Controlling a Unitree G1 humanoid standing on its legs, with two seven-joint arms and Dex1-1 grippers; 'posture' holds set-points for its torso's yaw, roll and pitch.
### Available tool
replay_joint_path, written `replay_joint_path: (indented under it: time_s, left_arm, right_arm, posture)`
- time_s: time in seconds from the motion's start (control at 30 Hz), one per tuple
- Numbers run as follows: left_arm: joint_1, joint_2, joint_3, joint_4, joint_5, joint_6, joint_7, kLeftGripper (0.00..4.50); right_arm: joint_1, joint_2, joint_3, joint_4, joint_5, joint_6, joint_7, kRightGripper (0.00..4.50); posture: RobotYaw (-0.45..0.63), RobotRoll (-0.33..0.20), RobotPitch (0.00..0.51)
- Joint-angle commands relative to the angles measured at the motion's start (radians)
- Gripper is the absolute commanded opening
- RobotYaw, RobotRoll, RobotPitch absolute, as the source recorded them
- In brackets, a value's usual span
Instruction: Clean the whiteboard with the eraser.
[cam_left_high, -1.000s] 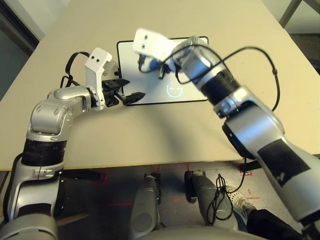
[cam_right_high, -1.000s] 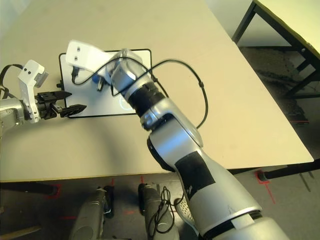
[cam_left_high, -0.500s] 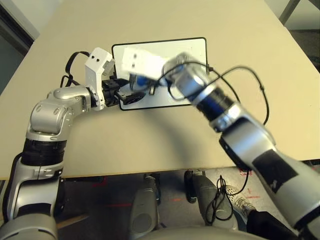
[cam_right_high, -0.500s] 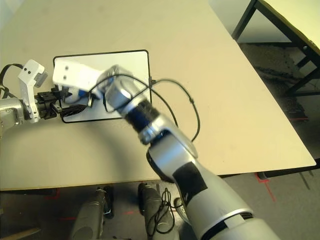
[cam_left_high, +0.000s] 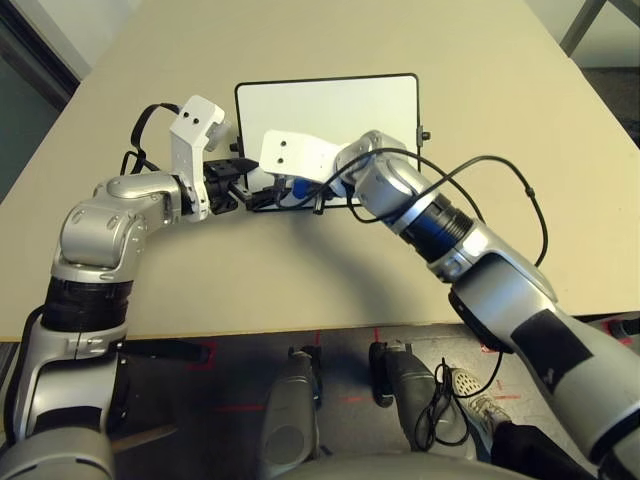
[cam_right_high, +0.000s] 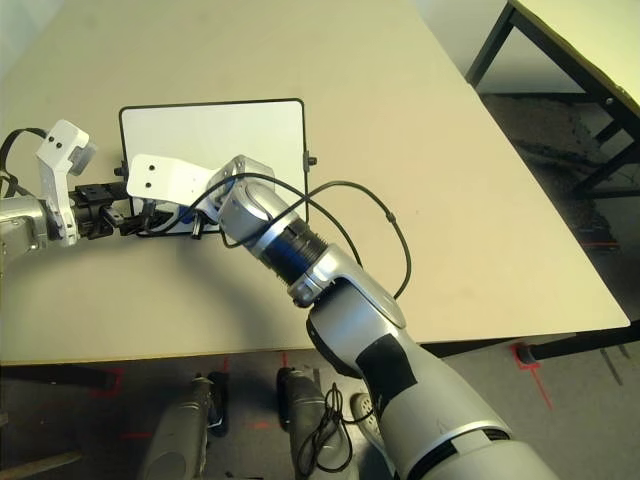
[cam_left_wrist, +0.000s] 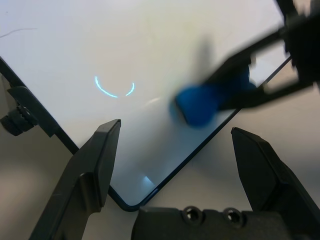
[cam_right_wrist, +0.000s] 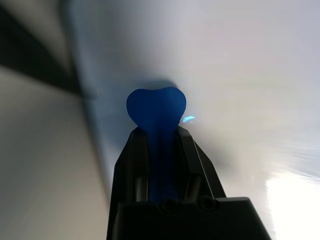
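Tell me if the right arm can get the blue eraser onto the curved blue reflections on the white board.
Probably yes. The right gripper holds the small blue eraser near the flat white black-framed whiteboard's near edge; the curved blue reflections lie close by, with bare board between.

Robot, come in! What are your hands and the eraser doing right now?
Right gripper shut on eraser, at whiteboard near edge. Left gripper open beside board corner. Blue reflections show. Nothing in the way.

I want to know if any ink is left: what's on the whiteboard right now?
On the whiteboard: a thin blue curved reflection and the eraser, held in the right gripper. Anything beneath the eraser is covered.
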Motion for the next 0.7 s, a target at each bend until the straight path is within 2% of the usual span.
replay_joint_path:
  time_s: [0.03, 0.4, 0.53, 0.7]
  left_arm:
    - [0.012, 0.009, -0.015, -0.01, 0.0, 0.015, -0.005, 4.5]
    - [0.005, 0.009, -0.021, 0.001, 0.004, 0.01, -0.012, 4.5]
    - [-0.004, 0.006, -0.018, 0.009, 0.007, 0.001, -0.011, 4.5]
    - [-0.044, -0.025, 0.012, 0.049, 0.019, -0.063, 0.025, 4.5]
  right_arm:
    - [-0.061, 0.0, -0.058, 0.125, 0.013, -0.04, -0.065, 0.57]
    - [-0.202, -0.023, -0.156, 0.342, 0.034, -0.14, -0.15, 0.57]
    - [-0.198, -0.06, -0.178, 0.309, 0.036, -0.103, -0.131, 0.57]
    - [-0.205, -0.097, -0.262, 0.155, 0.097, -0.002, -0.122, 0.57]
  posture:
    - [0.02, 0.0, 0.262]
    - [0.0, 0.0, 0.263]
    - [0.0, 0.0, 0.262]
    - [0.0, 0.0, 0.261]
